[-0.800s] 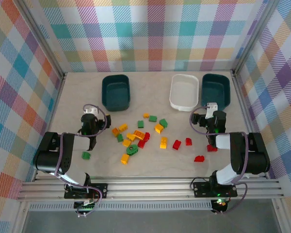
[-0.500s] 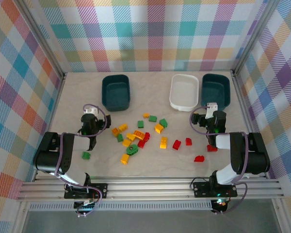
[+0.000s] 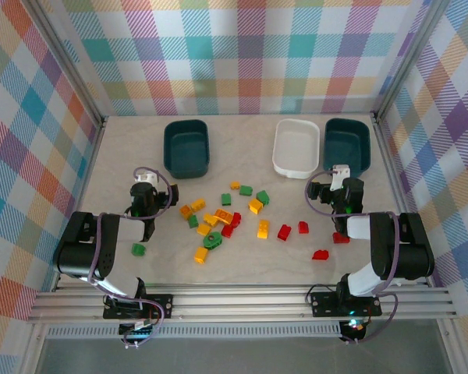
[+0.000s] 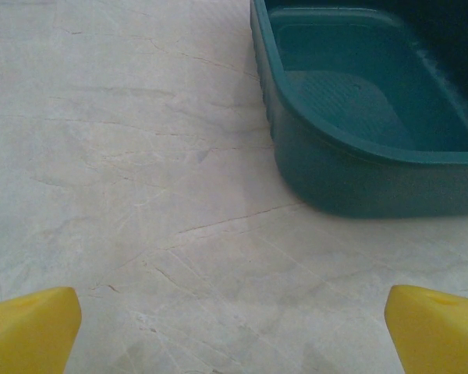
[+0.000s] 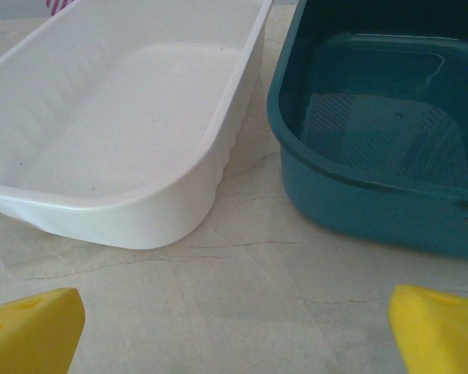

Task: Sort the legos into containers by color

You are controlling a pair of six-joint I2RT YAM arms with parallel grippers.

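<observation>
My left gripper (image 4: 234,331) and right gripper (image 5: 234,331) gape wide, empty — the bricks (image 3: 222,222) lie so bunched I may pinch two colours together.

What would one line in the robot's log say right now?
sorting: not begun | left gripper: open, empty | right gripper: open, empty | legos: loose on table | white tub, two teal tubs: empty

Small plastic toy bricks (image 3: 222,217) in green, yellow-orange and red lie scattered mid-counter (image 3: 125,148). Behind them three rounded-rectangular plastic containers stand upright and empty: dark teal tub (image 3: 186,148) at left, white tub (image 3: 296,148) just beside second dark teal tub (image 3: 347,146) at right.
</observation>
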